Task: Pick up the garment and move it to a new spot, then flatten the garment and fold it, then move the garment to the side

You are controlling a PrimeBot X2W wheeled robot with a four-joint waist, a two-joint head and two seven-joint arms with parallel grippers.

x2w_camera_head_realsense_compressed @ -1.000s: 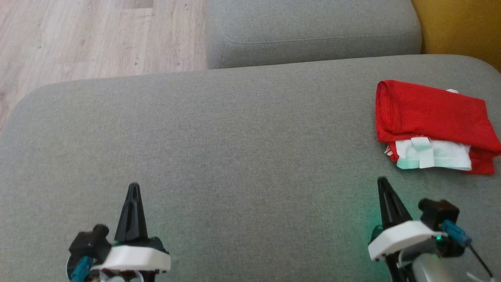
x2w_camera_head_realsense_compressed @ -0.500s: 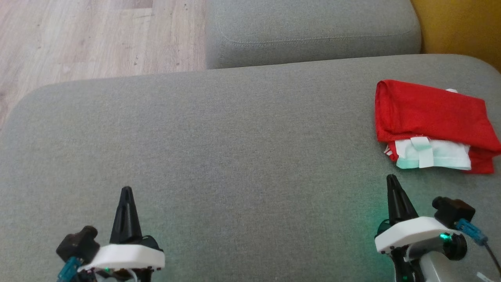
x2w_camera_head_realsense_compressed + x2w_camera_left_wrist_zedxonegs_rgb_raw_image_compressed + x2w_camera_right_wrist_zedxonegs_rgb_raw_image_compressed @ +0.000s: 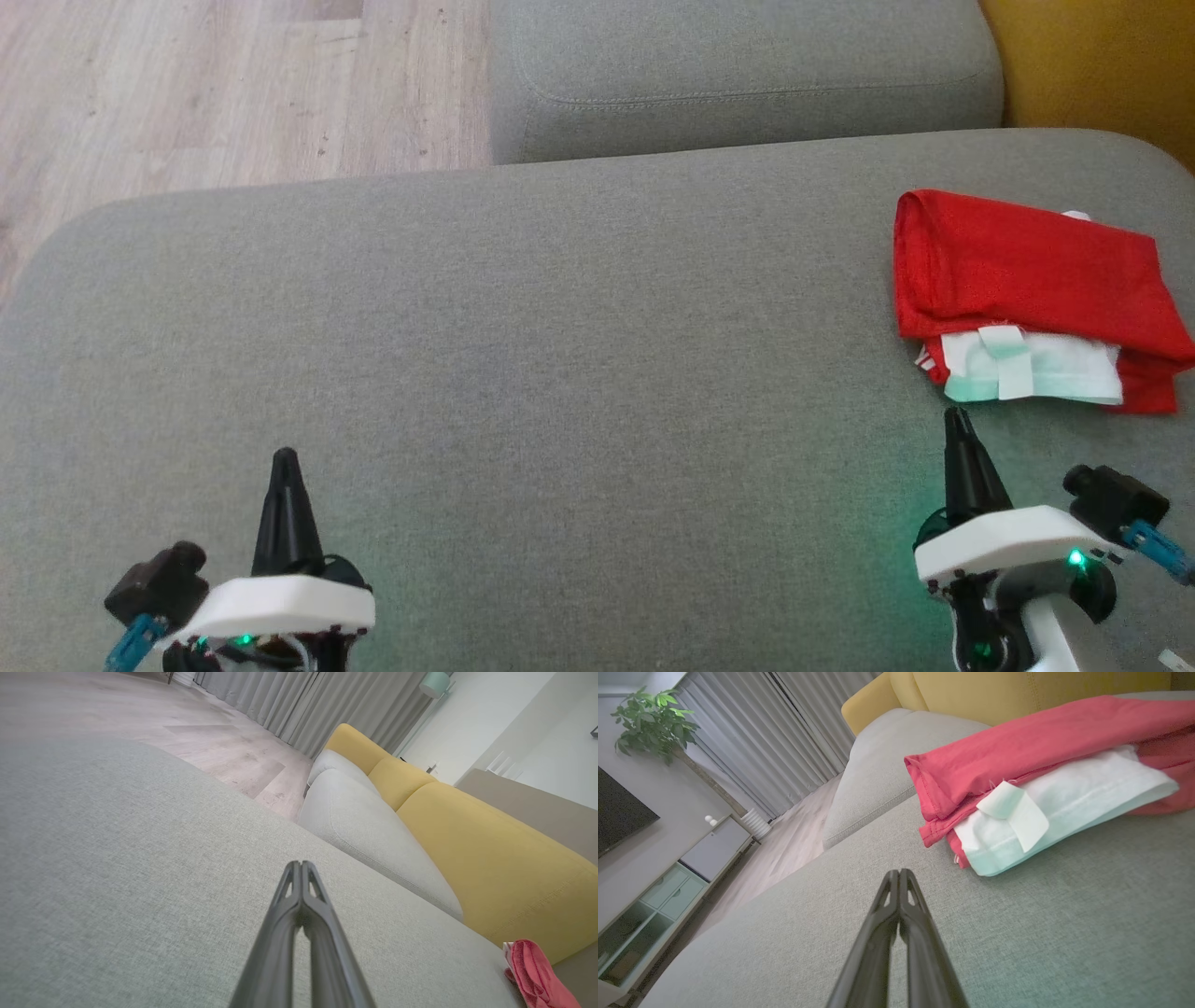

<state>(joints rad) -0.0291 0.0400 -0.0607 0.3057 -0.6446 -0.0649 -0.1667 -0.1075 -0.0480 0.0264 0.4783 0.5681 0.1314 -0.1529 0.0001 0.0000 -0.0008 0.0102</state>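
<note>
Garment point(image 3: 1027, 271), folded, lies at the cushion's point(image 3: 560, 327) right edge, long axis crosswise, just ahead of the right gripper point(image 3: 956, 420), the nearer one; it and the left gripper point(image 3: 284, 459) have fingers pressed together, holding nothing.

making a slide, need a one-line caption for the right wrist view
Shut right gripper just short of the folded red and white garment lying on the grey sofa cushion.

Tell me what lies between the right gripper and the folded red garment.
Nothing: only a short stretch of bare grey cushion separates the right gripper from the garment, clearest in the right wrist view.
</note>
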